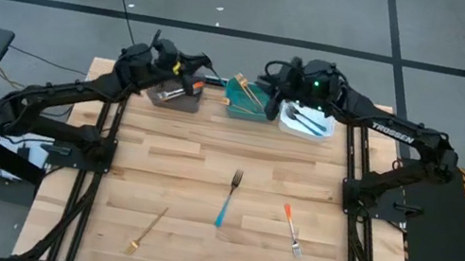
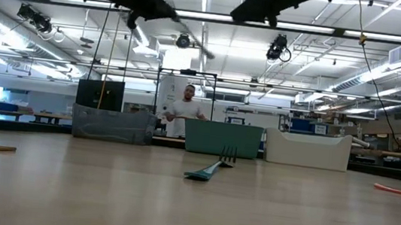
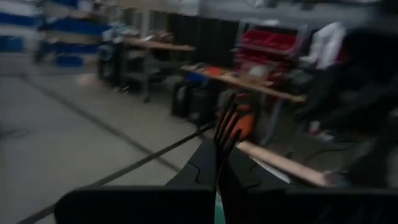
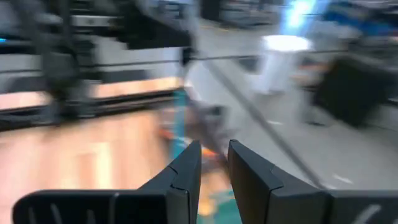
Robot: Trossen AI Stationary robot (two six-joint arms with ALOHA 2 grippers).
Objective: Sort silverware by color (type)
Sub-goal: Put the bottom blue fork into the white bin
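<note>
My left gripper [image 1: 196, 73] hovers above the table's far edge, between the grey bin [image 1: 176, 96] and the teal bin [image 1: 247, 102], shut on a fork [image 3: 225, 127]. My right gripper [image 1: 272, 70] hangs over the teal bin's far side, its fingers [image 4: 186, 168] a narrow gap apart with nothing between them. Three forks lie flat on the table. One is blue-handled [image 1: 228, 202], one orange-handled [image 1: 292, 229] and one gold [image 1: 148, 229]. The teal bin holds gold forks and the white bin [image 1: 306, 122] holds dark ones. My left gripper pinches the fork between its two shut fingers. The tines [image 3: 227, 124] stick out forward beyond the fingertips. A blue-green sliver of handle [image 3: 217, 210] shows between the fingers farther back. The fork is lifted clear of table and bins, as the low view's fork [image 2: 190, 39] shows.
Three bins stand in a row along the table's far edge, grey, teal, white. The arm bases and frame rails [image 1: 99, 155] flank the wooden top. In the low view a person [image 2: 185, 111] stands beyond the table. The near half of the table holds only the three forks.
</note>
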